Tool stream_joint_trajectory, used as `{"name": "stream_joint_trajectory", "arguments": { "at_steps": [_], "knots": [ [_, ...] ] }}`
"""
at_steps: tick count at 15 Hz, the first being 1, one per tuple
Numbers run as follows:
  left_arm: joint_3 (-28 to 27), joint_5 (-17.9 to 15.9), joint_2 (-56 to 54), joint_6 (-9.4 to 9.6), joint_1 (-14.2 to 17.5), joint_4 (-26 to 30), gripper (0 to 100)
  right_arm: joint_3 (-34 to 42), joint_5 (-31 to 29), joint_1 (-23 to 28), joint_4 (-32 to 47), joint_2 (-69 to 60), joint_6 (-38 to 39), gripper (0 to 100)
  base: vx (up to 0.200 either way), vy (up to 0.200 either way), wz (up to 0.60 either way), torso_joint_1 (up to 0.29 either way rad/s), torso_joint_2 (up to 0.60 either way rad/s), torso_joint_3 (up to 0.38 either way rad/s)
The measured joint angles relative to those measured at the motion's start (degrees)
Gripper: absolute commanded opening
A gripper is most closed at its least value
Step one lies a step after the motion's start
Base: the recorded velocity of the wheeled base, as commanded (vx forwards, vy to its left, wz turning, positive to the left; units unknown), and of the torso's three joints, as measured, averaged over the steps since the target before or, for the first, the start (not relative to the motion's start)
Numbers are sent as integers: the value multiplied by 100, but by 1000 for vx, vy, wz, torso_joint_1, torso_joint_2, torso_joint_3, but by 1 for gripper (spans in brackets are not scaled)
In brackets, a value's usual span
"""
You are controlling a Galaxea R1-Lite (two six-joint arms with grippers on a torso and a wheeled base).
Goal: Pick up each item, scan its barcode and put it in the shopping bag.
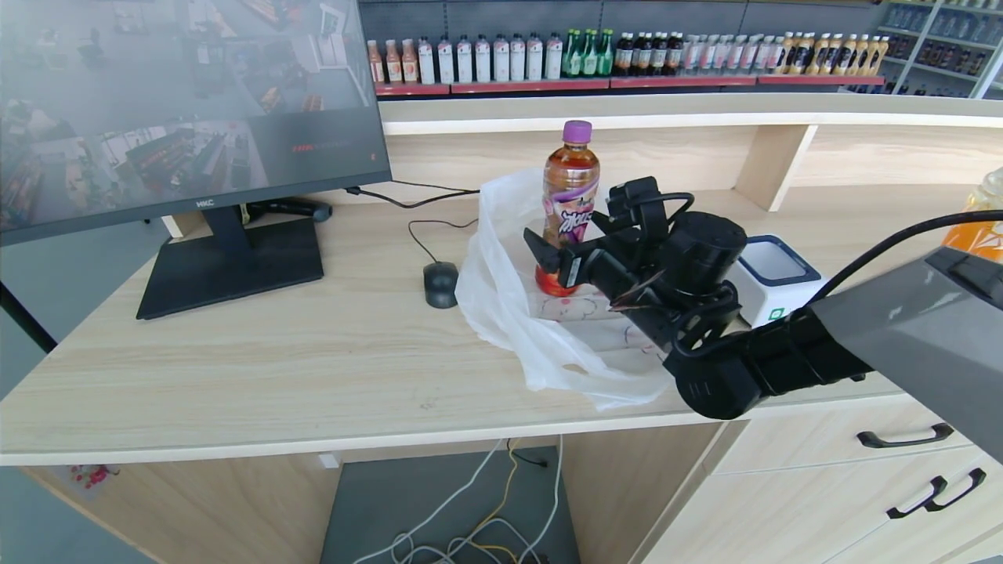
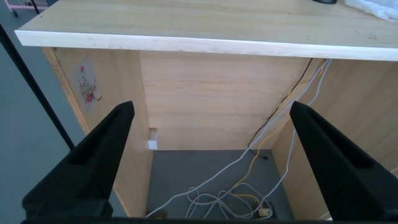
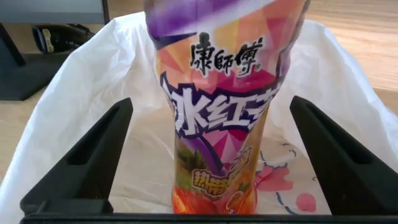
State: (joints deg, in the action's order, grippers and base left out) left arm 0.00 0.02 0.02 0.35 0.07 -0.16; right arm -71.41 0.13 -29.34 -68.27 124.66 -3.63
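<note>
A tea bottle [image 1: 570,196] [image 3: 217,112] with a purple cap and a pink and orange label stands upright inside the white plastic shopping bag [image 1: 501,305] [image 3: 74,87] on the wooden counter [image 1: 313,352]. My right gripper [image 1: 584,229] [image 3: 211,109] is level with the bottle's lower half, open, with one finger on each side of the bottle and a gap to each. My left gripper [image 2: 211,109] is open and empty below the counter's front edge [image 2: 186,38], facing the space under the desk.
A white barcode scanner [image 1: 776,276] sits right of the bag, behind my right arm. A mouse [image 1: 440,283] and a monitor [image 1: 188,110] stand to the left. An orange bottle [image 1: 979,223] shows at the right edge. Cables [image 2: 236,186] hang under the counter.
</note>
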Motion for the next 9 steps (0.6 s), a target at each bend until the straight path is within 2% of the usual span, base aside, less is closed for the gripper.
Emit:
{"name": "stream_joint_trajectory", "arguments": {
  "at_steps": [4,9],
  "knots": [
    [0,0,0,-2,0,2,100,706,-9,-188,-190,-573,-52,100,0,0,0,0,0,0],
    [0,2,0,0,0,2,100,2098,-13,-340,-616,-1598,-140,100,0,0,0,0,0,0]
  ]
}}
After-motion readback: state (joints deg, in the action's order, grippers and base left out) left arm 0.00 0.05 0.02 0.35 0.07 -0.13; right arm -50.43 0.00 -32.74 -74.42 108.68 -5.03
